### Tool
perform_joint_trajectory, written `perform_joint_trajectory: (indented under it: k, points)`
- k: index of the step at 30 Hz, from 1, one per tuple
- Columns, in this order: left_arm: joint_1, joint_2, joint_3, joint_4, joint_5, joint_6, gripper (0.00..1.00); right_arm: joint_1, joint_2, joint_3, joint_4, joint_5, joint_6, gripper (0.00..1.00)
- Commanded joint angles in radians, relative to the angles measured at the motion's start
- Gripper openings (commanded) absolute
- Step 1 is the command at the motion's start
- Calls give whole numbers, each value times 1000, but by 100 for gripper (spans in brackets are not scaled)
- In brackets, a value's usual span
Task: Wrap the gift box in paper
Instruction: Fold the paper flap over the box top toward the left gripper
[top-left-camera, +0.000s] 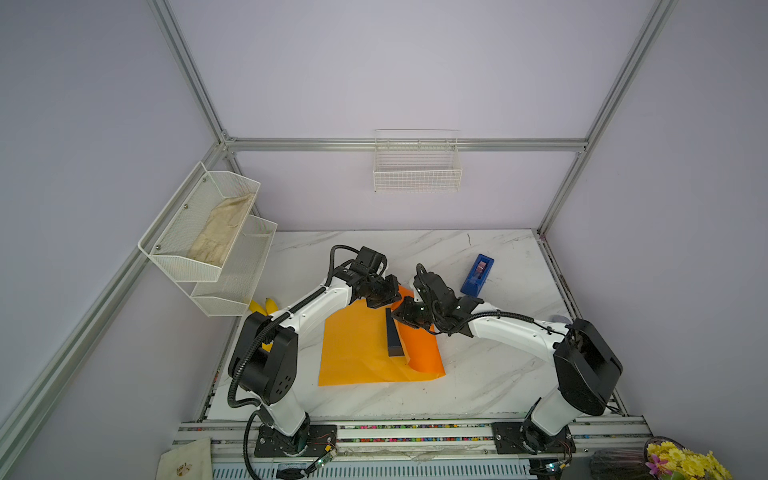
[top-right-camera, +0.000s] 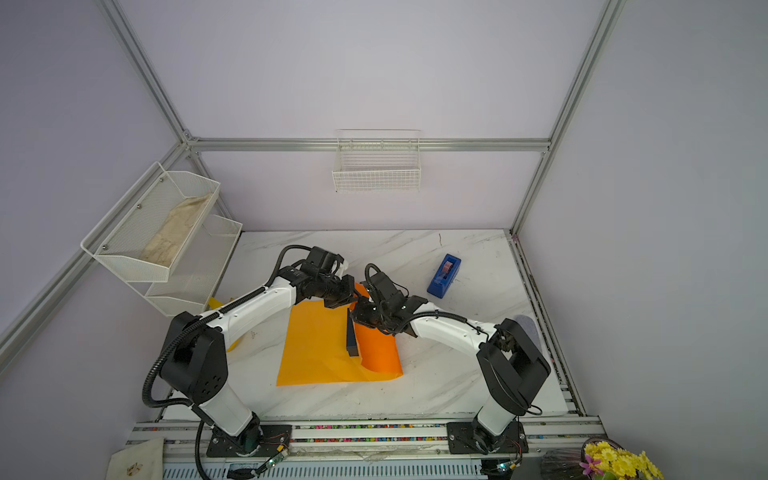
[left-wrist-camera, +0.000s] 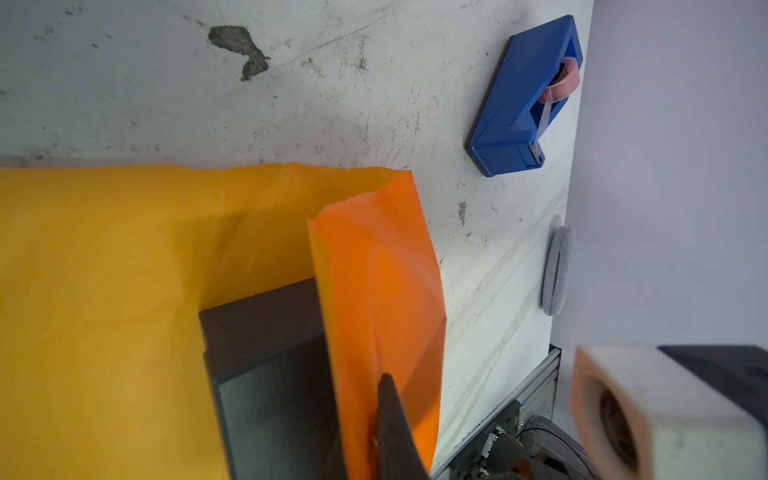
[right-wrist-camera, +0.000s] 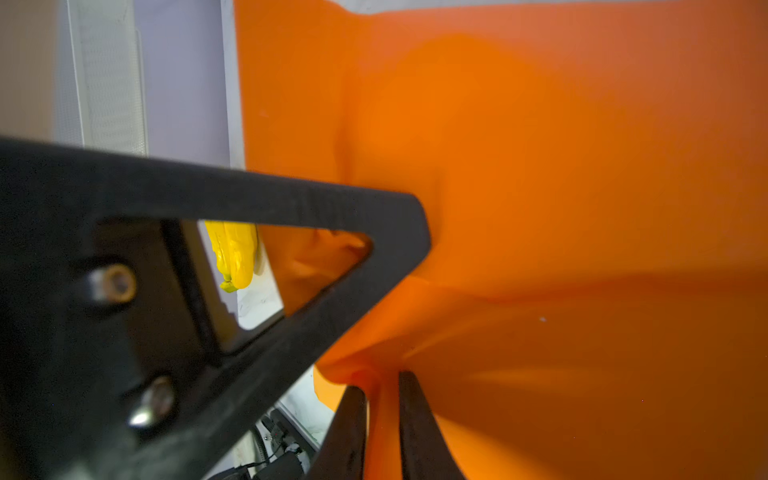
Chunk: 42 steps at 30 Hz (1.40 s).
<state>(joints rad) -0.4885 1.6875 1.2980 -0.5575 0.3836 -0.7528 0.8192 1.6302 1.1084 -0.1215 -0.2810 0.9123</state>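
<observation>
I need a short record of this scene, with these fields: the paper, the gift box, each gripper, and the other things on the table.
paper: orange sheet lying on the marble table, its right side in both top views raised and curled over the box
gift box: dark, on the sheet, partly hidden by the raised flap
left gripper: shut on the raised flap
right gripper: jaws slightly apart, a fold of paper between them
other: blue tape dispenser, on bare table, apart from the sheet
</observation>
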Motion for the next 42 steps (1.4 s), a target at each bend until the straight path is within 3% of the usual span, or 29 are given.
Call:
perform_joint_trajectory:
  k: [1,5,8,12,17,22,28,30,33,37,42]
  points:
    - [16,12,100,-18,-4,69,0,4,-27,33,-33,2,-9,30]
    - [37,38,113,-25,27,109,0,-27,-81,9,-59,-32,-31,46]
    - [50,54,128,-51,26,147,0,-67,-144,-33,-70,-41,-35,48]
    - [60,81,148,-80,41,180,0,-108,-171,-83,-67,-69,-63,47]
    - [62,83,144,-108,21,186,0,-112,-81,-70,-74,-181,-150,40]
    - [64,56,143,-162,-51,206,0,-112,-27,-85,-48,-212,-151,37]
    - [71,49,126,-176,-63,210,2,-112,2,-115,-38,-222,-154,36]
    - [78,54,123,-176,-63,207,7,-112,12,-127,-38,-218,-154,36]
    - [91,42,127,-200,-53,216,29,-112,24,-139,-39,-209,-157,35]
    - [121,-56,45,-201,-34,212,42,-112,22,-157,-29,-195,-153,35]
    - [130,-155,-128,-162,77,183,53,-112,28,-158,-15,-209,-142,35]
